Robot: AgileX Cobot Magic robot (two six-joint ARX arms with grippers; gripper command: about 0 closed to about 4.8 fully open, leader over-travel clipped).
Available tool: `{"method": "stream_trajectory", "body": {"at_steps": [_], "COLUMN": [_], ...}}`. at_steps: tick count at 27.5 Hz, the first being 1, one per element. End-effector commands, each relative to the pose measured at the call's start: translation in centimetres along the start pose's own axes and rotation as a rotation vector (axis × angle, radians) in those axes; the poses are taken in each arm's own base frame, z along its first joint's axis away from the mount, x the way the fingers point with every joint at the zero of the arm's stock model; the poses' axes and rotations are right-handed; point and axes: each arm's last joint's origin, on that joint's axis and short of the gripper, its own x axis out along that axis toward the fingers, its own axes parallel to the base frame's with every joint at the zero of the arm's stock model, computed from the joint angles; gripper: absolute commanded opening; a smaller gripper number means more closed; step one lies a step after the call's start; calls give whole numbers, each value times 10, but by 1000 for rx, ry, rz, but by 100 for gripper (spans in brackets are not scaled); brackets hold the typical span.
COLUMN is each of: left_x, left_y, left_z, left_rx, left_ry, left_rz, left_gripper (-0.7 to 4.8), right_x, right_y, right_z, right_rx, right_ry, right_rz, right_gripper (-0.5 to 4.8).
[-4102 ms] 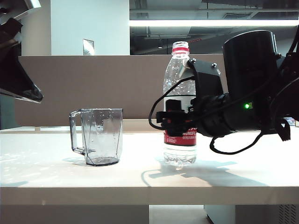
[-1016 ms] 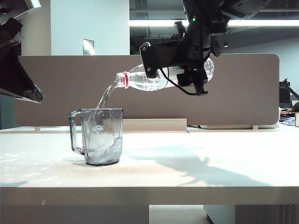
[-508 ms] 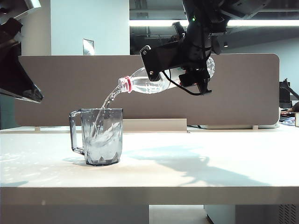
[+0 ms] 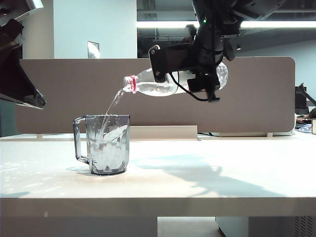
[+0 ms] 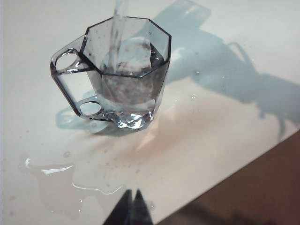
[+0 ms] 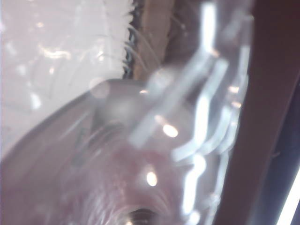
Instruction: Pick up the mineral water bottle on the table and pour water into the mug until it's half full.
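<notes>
The mineral water bottle (image 4: 163, 88) lies almost level in the air above the table (image 4: 222, 182), its red neck ring pointing left and slightly down. My right gripper (image 4: 198, 80) is shut on the bottle's body near its base. A thin stream of water (image 4: 112, 104) falls from the mouth into the smoky grey mug (image 4: 106, 146), which stands upright with churning water in roughly its lower half. In the right wrist view the bottle (image 6: 140, 140) fills the picture as a blur. My left gripper (image 5: 131, 206) hovers shut and empty near the mug (image 5: 122, 75), handle side toward it.
A puddle of spilled water (image 5: 56, 178) and small droplets lie on the tabletop between the left gripper and the mug. A beige partition (image 4: 256, 98) runs behind the table. The left arm's dark body (image 4: 17, 79) hangs at the far left.
Water keeps streaming into the mug and its level has risen a little. The bottle's neck dipped slightly and came back; the left arm has stayed still.
</notes>
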Motion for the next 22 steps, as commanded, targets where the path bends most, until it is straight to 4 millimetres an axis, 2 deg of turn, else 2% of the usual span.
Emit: {"method": "stream_trajectory", "body": {"at_steps": [1, 5, 13, 20, 22], "left_x": [-1, -1, -1, -1, -1], "left_y": [0, 0, 0, 0, 0], "left_z": [2, 2, 2, 2, 2], "left_rx": [0, 0, 0, 0, 0], "left_ry": [-16, -17, -16, -17, -17], "left_rz": [-3, -4, -3, -3, -3], "left_gripper": [-1, -1, -1, -1, -1], "right_x": [-4, -5, -7, -13, -17], "right_y": [-4, -2, 0, 36, 50], "right_z": [4, 8, 14, 13, 10], "right_rx": [236, 435, 978, 1210, 1325], "right_ry": [-43, -133, -279, -448, -490], "right_rz": [6, 49, 155, 143, 119], "right_gripper": [233, 233, 233, 234, 234]}}
